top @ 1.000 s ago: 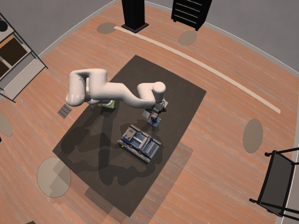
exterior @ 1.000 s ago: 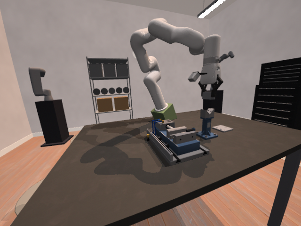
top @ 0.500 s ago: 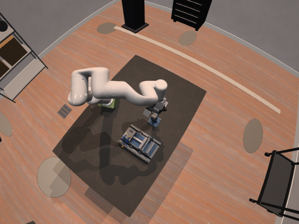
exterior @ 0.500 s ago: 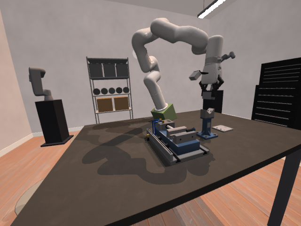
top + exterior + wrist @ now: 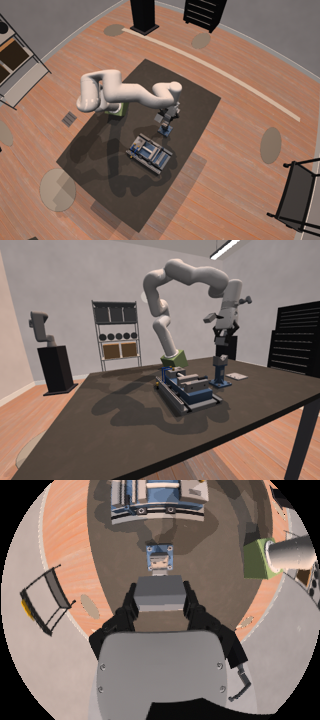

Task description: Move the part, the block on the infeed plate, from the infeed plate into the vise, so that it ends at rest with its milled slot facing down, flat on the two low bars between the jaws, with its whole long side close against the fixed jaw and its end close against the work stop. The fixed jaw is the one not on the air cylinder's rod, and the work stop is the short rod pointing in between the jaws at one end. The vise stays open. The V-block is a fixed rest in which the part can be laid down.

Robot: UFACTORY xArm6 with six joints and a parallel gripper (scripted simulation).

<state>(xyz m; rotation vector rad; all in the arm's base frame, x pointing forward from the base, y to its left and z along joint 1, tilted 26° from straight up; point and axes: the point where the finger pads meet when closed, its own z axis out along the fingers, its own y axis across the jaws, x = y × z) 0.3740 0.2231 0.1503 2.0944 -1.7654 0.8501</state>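
My gripper (image 5: 223, 339) is shut on the part (image 5: 160, 598), a grey block, and holds it in the air above the V-block (image 5: 220, 360). In the wrist view the block fills the space between my dark fingers, with the V-block (image 5: 159, 560) right below it. The V-block stands on a blue pedestal (image 5: 165, 129) beside the vise (image 5: 187, 388). The vise (image 5: 149, 153) is open, with its jaws apart on a blue base; it also shows in the wrist view (image 5: 155, 492). The infeed plate (image 5: 236, 376), a flat grey plate, lies empty behind the V-block. The slot's side is not visible.
The arm's green base (image 5: 173, 359) stands behind the vise. Shelves (image 5: 116, 334) and black cabinets (image 5: 295, 338) stand off the table. A second arm on a black pedestal (image 5: 52, 369) stands at the left, far from the table.
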